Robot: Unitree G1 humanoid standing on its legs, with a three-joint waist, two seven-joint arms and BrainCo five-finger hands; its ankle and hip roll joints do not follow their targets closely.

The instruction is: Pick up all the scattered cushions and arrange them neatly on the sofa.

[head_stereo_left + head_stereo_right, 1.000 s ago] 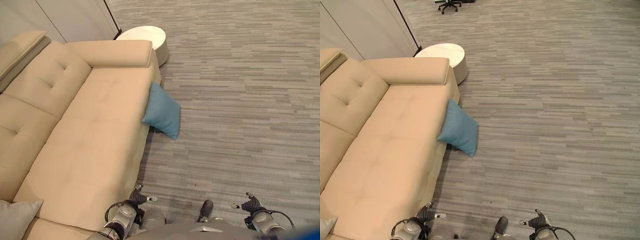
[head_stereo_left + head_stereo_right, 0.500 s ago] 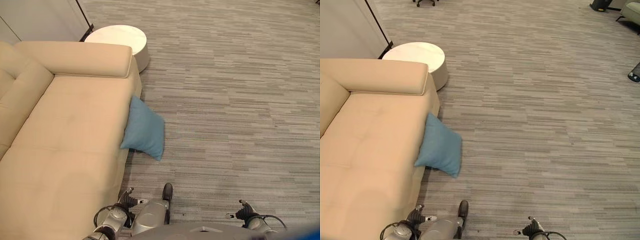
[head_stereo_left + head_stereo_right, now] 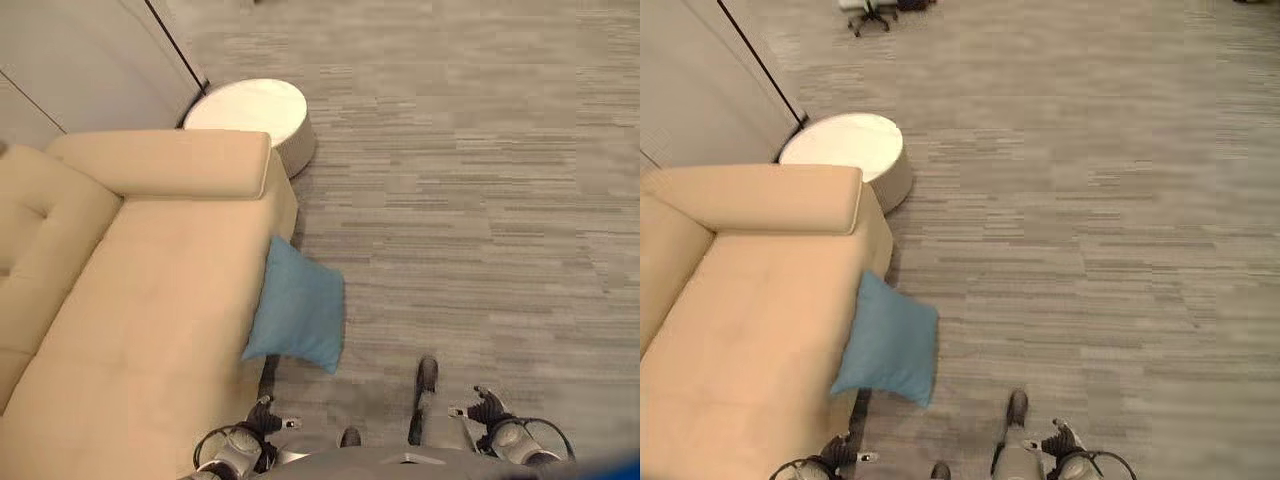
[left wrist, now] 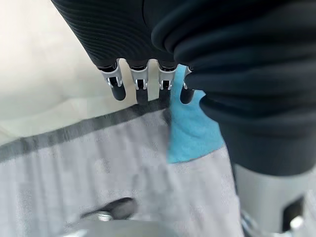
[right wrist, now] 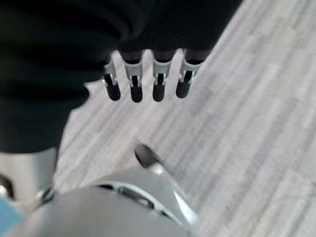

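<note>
Blue cushion (image 3: 297, 309) on the carpet, leaning on the sofa (image 3: 150, 300) front, both my hands empty.

Head views: I see the cushion propped against the sofa edge, a round white stool (image 3: 848, 150) past the armrest, left hand (image 3: 262, 417) and right hand (image 3: 487, 407) low down. Left wrist view: fingers (image 4: 118, 91) hanging loose, nothing held, cushion beyond them. Right wrist view: fingers (image 5: 135, 89) relaxed over bare carpet (image 5: 247, 123).

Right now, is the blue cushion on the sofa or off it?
Off: the blue cushion leans on the sofa's front edge, its lower corner on the floor.
</note>
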